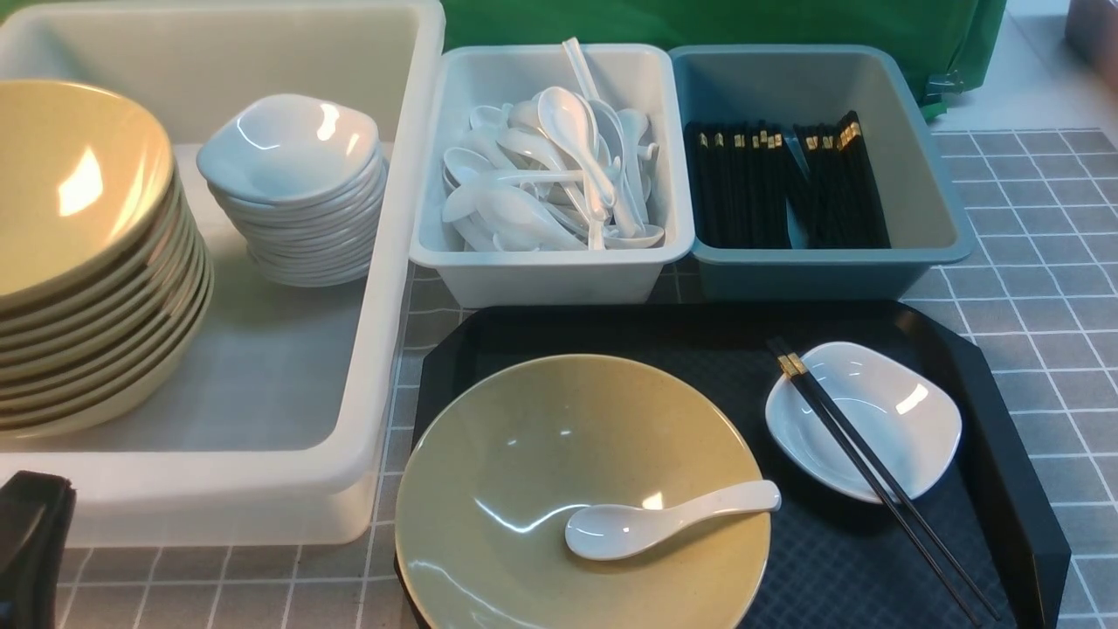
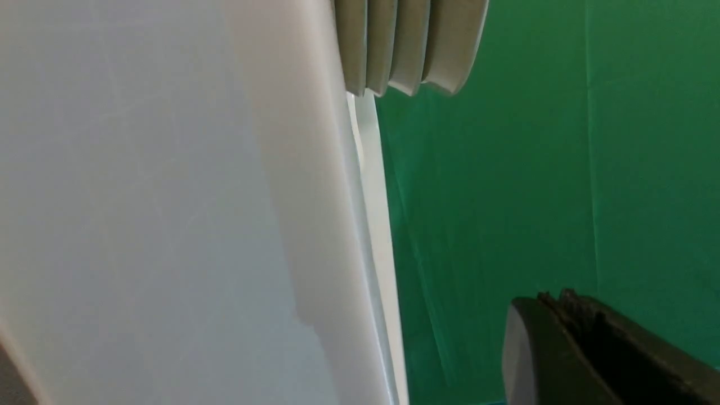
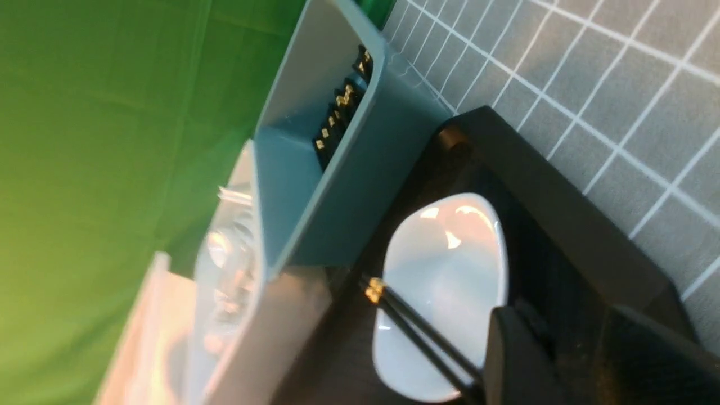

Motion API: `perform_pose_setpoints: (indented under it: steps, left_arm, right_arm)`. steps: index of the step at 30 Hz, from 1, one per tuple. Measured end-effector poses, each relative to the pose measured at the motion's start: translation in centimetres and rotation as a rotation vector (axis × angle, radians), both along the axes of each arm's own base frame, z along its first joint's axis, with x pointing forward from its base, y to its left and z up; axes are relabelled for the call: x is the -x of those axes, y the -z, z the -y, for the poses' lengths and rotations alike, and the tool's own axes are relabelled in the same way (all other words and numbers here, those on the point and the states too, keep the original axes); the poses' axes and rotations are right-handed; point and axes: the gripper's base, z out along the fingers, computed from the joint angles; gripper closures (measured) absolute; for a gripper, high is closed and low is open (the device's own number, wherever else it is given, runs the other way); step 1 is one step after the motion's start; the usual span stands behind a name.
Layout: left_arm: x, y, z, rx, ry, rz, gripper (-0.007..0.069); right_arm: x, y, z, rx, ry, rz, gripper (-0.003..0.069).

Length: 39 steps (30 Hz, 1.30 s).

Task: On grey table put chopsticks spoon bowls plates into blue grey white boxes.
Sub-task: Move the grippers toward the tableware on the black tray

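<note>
On the black tray a yellow-green bowl holds a white spoon. Beside it, black chopsticks lie across a small white plate. The right wrist view shows the same plate and chopsticks just beside my right gripper, which is open over the tray and holds nothing. My left gripper is shut and empty. It sits at the near left corner, outside the white box.
The white box holds a stack of yellow-green bowls and a stack of small white plates. Behind the tray stand a grey box full of spoons and a blue box with chopsticks. A green cloth hangs behind.
</note>
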Motion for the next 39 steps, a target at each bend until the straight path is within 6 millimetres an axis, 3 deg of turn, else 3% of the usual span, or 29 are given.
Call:
perform_pose_setpoints:
  steps: [4,7,10,14,16,20,22,23,27,29,31,36,39]
  left_arm:
    - [0.0,0.1,0.1,-0.020,0.015,-0.009,0.0636]
    - [0.3,-1.0,0.5,-0.145,0.055,0.009,0.0636]
    - [1.1,-4.7,1.2,-0.428,0.114,0.081,0.0636]
    - [0.4,-8.6,1.8,-0.774,0.229,0.003,0.0636]
    - [-0.9,-10.3,1.9,-0.919,0.305,-0.091,0.0636]
    - [-3.3,-12.8,1.8,-1.103,0.461,-0.263,0.0636]
    - [-5.3,-14.9,1.5,-1.255,0.611,-0.410,0.0636]
    - [-5.6,-14.8,1.5,-1.259,0.641,-0.438,0.0636]
    - [-8.6,-16.2,2.2,-1.370,0.868,-0.542,0.0636]
    - [-9.3,-16.2,2.8,-1.392,0.918,-0.529,0.0636]
    - [-10.7,-16.0,5.1,-1.460,1.061,-0.470,0.0636]
    - [-12.6,-15.7,9.6,-1.566,1.243,-0.381,0.0636]
    - [-13.9,-15.5,13.8,-1.665,1.342,-0.294,0.0636]
  right_arm:
    - [0.0,0.0,-0.1,0.021,-0.022,0.003,0.0421]
    - [0.1,-0.8,-0.5,0.068,-0.083,0.028,0.0421]
    - [0.7,-4.9,-0.8,0.265,-0.192,0.137,0.0441]
    - [0.2,-10.5,-1.3,0.574,-0.351,0.100,0.0566]
    - [-1.1,-12.8,-1.8,0.751,-0.478,0.007,0.0615]
    - [-3.7,-15.4,-2.6,0.948,-0.679,-0.139,0.0625]
    - [-7.0,-16.9,-3.4,1.074,-0.908,-0.298,0.0625]
    - [-7.1,-16.9,-3.5,1.077,-0.927,-0.315,0.0625]
    - [-12.0,-16.6,-4.7,1.104,-1.117,-0.461,0.0625]
    - [-12.9,-16.2,-5.1,1.105,-1.142,-0.480,0.0625]
    - [-15.2,-14.6,-6.4,1.129,-1.208,-0.530,0.0624]
    - [-17.9,-12.5,-7.8,1.180,-1.234,-0.613,0.0616]
    - [-20.5,-10.7,-8.8,1.194,-1.224,-0.653,0.0575]
